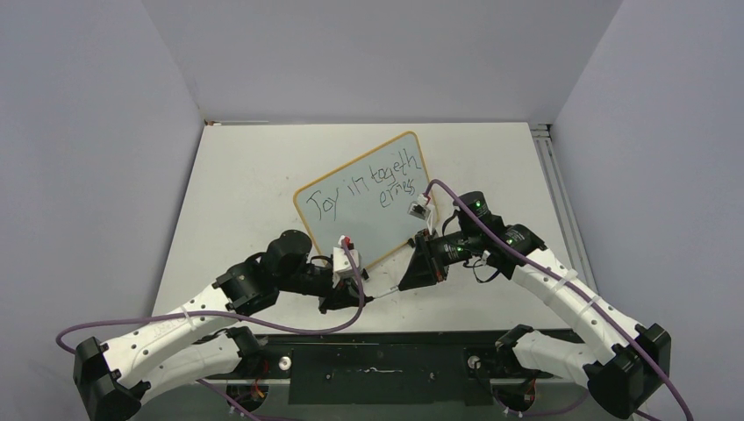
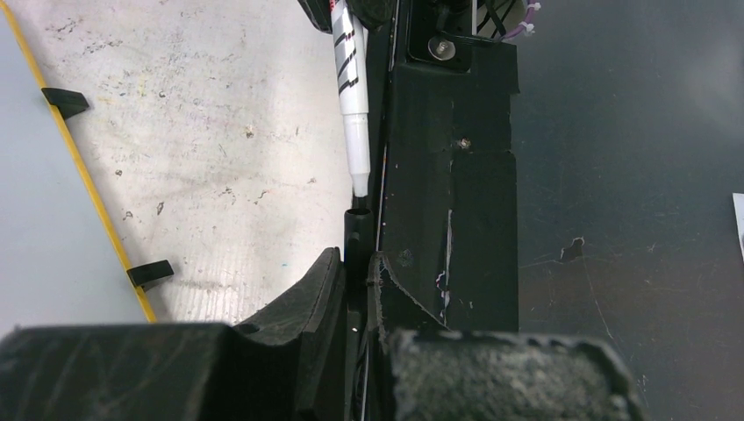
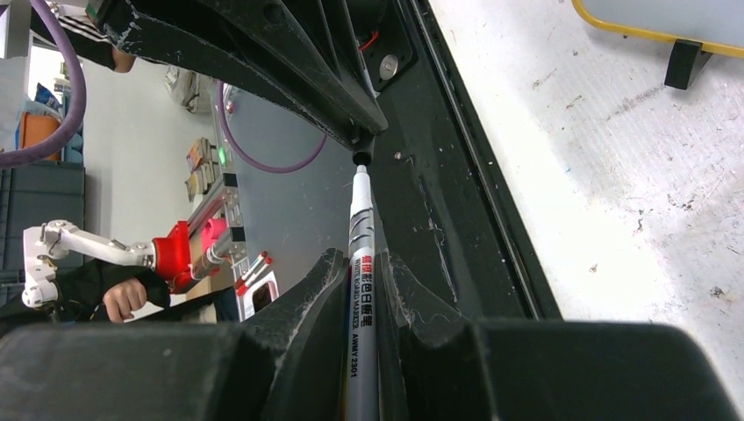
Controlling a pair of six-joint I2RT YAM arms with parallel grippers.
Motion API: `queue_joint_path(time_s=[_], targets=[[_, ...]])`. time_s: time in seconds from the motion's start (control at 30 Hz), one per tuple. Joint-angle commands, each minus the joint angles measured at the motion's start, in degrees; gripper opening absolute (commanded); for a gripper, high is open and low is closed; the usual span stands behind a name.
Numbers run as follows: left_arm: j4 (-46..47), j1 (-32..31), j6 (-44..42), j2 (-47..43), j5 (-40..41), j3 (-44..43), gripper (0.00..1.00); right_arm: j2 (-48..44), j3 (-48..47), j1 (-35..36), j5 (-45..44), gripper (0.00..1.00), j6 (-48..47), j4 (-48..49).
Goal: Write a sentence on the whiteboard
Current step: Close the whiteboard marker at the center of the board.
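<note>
We see the glossy round-cornered whiteboard, bearing the thin scrawled sentence, on the matte worktop, while nearer the right end effector clamps a slim white marker and the left end effector pinches its black cap.

Overhead view evenly lit, soft shadows on the table. Wrist views: near fingers dark and blurred; background sharp.

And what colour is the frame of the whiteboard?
Yellow-orange: a thin frame round the pale whiteboard. The top external view shows it best.
</note>
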State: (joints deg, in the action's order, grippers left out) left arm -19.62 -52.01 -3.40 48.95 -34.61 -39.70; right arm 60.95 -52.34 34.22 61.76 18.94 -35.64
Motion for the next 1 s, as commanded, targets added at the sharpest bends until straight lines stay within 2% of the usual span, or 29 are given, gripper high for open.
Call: queue_joint_path(time_s=[0.0, 0.6, 0.97], targets=[[2.88, 0.4, 0.43, -0.7, -1.11, -1.6, 0.0, -1.8, 0.35, 0.38, -0.01, 0.05, 0.63, 3.12], [3.36, 1.28, 1.2, -0.27, -1.43, -1.85, 0.0, -1.14, 1.85, 1.69, -0.35, 0.05, 2.94, 7.93], [4.21, 2.52, 1.9, -1.14, -1.51, -1.52, 0.0, -1.17, 5.87, 5.63, -3.36, 0.05, 10.33, 19.13]])
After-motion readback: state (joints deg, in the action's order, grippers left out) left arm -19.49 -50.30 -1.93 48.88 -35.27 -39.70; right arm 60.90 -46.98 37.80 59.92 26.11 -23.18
